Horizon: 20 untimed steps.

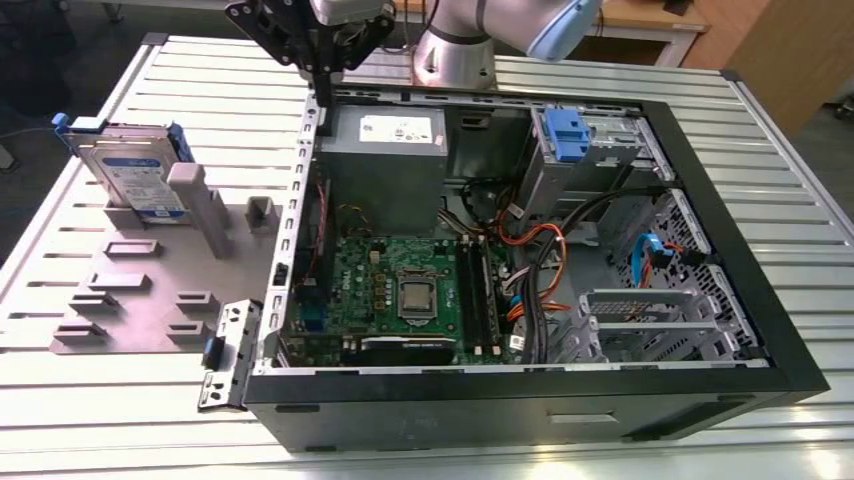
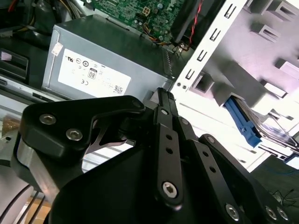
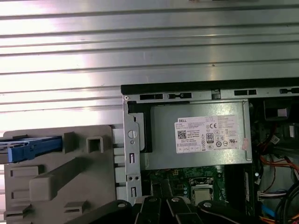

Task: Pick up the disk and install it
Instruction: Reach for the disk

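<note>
Bright light; glare whitens the table (image 3: 70, 23) in the first wrist view.

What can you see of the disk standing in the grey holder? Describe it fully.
The disk is a flat silver rectangle with a white-and-blue label and blue plastic rails along its edges. It stands on edge, leaning, in a slot of the grey holder, on the exterior view's left of the open computer case. Nothing but the holder touches it.

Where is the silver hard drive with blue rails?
The silver hard drive stands on edge in the grey fixture at the exterior view's left, beside the open black computer case.
</note>
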Motion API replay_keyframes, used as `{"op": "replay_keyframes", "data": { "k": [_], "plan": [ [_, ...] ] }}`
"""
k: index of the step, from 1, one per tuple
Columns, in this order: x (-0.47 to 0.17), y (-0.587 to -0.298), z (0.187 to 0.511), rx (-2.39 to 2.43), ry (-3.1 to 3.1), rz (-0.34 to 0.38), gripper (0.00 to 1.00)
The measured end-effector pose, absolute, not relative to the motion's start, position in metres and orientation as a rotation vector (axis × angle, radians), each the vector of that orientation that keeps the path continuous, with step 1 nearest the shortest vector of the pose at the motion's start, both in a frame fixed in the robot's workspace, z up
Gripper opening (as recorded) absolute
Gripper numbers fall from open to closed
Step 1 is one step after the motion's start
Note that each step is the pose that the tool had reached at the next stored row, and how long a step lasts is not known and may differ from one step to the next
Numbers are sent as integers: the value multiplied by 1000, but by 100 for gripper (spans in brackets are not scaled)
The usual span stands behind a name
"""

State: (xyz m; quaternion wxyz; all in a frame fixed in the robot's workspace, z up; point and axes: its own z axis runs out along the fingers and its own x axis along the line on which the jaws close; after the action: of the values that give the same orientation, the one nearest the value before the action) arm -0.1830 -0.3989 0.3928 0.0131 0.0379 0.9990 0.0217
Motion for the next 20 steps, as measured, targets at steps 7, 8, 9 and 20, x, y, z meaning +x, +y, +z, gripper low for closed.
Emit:
{"op": "replay_keyframes", "data": {
  "k": [7,8,9,20],
  "plan": [
    [-185,-399,393,118,3112,68,11],
    [-185,-399,393,118,3112,68,11],
    [-186,-399,393,118,3112,68,11],
    [-189,-399,393,118,3112,68,11]
  ]
}}
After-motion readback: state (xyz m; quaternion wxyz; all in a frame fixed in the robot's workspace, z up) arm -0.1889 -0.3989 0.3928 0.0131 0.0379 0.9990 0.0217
